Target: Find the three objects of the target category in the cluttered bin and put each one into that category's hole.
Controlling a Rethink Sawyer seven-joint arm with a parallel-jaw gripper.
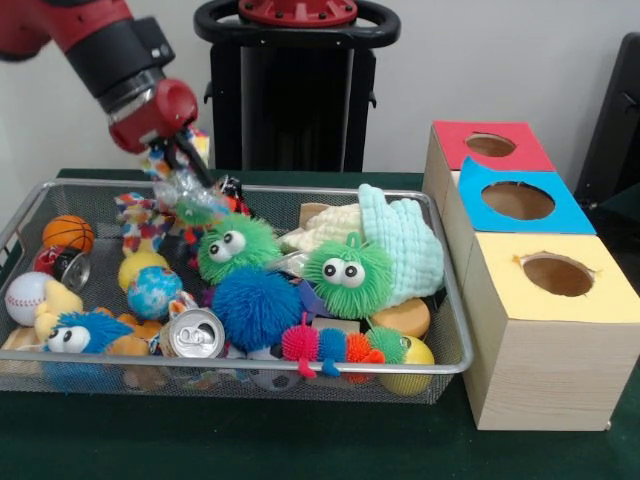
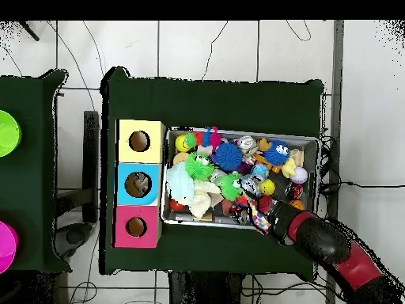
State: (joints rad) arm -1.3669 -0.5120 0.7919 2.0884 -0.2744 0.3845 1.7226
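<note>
The bin (image 1: 300, 371) of silver wire mesh is full of toys; it also shows in the overhead view (image 2: 237, 131). My gripper (image 1: 184, 156) hangs over the bin's far edge, left of centre, shut on a multicoloured cloth whose upper end is lifted above the rim. In the overhead view the gripper (image 2: 268, 222) is at the bin's near edge with the cloth at its tip. The hole (image 1: 518, 200) in the blue-topped box lies right of the bin, apart from the gripper; it also shows in the overhead view (image 2: 138, 184).
A red-topped box (image 1: 490, 146) and a yellow-topped box (image 1: 556, 274) flank the blue one. The bin holds green fuzzy balls (image 1: 347, 274), a blue fuzzy ball (image 1: 255, 305), a can (image 1: 194, 334), a basketball (image 1: 68, 233), a baseball (image 1: 26, 297) and a pale cloth (image 1: 405, 245).
</note>
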